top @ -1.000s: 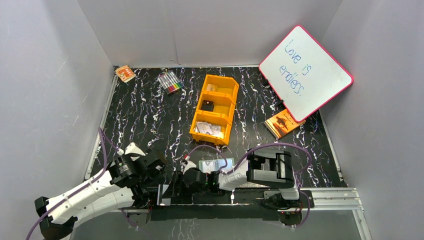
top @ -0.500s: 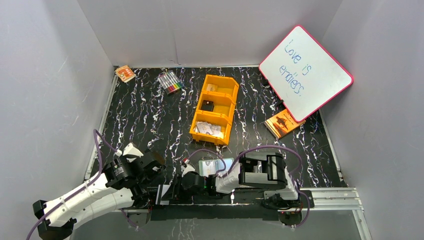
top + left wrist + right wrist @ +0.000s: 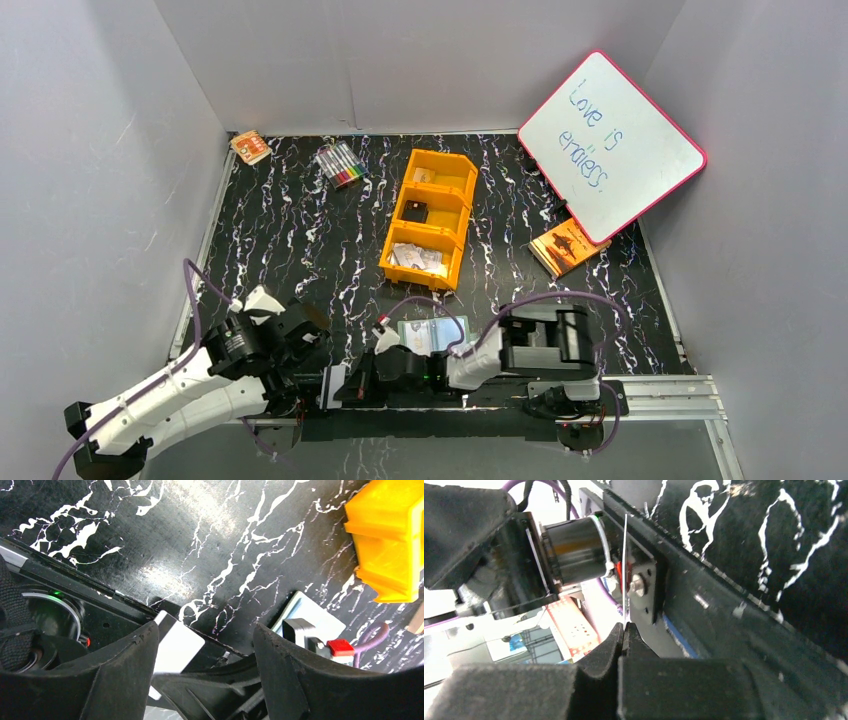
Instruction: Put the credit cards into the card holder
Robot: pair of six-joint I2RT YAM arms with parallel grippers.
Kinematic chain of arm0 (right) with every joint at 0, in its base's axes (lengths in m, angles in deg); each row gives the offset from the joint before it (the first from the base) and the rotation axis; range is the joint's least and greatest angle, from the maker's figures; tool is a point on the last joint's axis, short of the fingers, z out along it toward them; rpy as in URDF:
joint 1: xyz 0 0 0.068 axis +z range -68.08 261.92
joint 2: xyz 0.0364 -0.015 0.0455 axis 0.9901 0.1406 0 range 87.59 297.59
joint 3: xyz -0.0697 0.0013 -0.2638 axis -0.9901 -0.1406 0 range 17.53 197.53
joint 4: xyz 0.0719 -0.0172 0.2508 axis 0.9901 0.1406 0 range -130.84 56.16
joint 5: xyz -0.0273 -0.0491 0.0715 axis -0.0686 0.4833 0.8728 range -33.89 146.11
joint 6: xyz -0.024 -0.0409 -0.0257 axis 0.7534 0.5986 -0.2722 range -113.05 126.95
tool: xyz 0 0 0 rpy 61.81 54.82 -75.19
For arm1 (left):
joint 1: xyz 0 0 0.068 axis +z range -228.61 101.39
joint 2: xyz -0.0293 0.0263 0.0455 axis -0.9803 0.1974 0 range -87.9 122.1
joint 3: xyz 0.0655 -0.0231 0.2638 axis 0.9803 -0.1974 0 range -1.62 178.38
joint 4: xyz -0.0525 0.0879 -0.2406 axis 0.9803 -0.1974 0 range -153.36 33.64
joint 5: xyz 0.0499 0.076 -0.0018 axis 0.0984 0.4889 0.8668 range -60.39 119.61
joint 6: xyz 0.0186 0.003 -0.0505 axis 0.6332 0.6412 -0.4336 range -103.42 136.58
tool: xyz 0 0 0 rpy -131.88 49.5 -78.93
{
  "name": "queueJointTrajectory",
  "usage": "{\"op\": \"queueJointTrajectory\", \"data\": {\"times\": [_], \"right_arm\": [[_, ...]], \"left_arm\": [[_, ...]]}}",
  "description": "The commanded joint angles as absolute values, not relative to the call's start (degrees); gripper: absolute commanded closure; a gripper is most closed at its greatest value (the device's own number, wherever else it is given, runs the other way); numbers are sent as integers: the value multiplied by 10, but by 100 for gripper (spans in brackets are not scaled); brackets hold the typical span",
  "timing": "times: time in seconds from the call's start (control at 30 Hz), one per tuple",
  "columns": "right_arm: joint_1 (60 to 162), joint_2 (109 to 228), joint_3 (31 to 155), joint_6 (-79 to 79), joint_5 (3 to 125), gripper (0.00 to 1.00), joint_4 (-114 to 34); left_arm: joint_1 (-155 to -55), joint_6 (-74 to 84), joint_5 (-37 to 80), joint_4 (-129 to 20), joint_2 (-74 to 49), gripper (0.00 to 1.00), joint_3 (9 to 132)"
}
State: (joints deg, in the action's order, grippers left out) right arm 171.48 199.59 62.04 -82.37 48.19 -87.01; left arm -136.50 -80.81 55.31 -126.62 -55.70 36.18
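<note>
My right gripper [image 3: 347, 384] is low at the table's near edge, shut on one thin white credit card [image 3: 331, 386]. In the right wrist view that card [image 3: 625, 570] stands edge-on, rising from the closed gripper [image 3: 625, 628]. In the left wrist view the same card [image 3: 176, 646] shows flat and white between my left gripper's [image 3: 205, 632] wide-apart fingers, which do not touch it. The left gripper [image 3: 305, 328] is open, just left of the right one. The card holder [image 3: 432, 335] lies open on the mat behind the right wrist, its pale blue-grey inside [image 3: 314, 619] up.
An orange three-compartment tray [image 3: 455, 225] stands mid-table with more pale cards [image 3: 418, 258] in its near compartment. A pink-framed whiteboard [image 3: 610, 145] leans at the back right above a small book [image 3: 566, 246]. Markers [image 3: 341, 164] and a small box [image 3: 250, 147] lie at the back left.
My right gripper's jaws have closed on the white card at the near edge and the wrist has shifted slightly right. The left arm has moved only a little.
</note>
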Motion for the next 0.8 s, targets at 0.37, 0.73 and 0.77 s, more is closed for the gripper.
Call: {"op": "queueJointTrajectory", "data": {"times": [0.37, 0.73, 0.77], "right_arm": [[1695, 1469, 633, -444, 191, 100, -266], [1693, 1328, 789, -110, -109, 100, 20], [1693, 1317, 770, -42, -126, 100, -33]], "left_arm": [[-1368, -613, 713, -1210, -400, 15, 685], [-1161, -462, 305, -901, -167, 13, 711], [-1157, -473, 289, -874, -168, 13, 699]]}}
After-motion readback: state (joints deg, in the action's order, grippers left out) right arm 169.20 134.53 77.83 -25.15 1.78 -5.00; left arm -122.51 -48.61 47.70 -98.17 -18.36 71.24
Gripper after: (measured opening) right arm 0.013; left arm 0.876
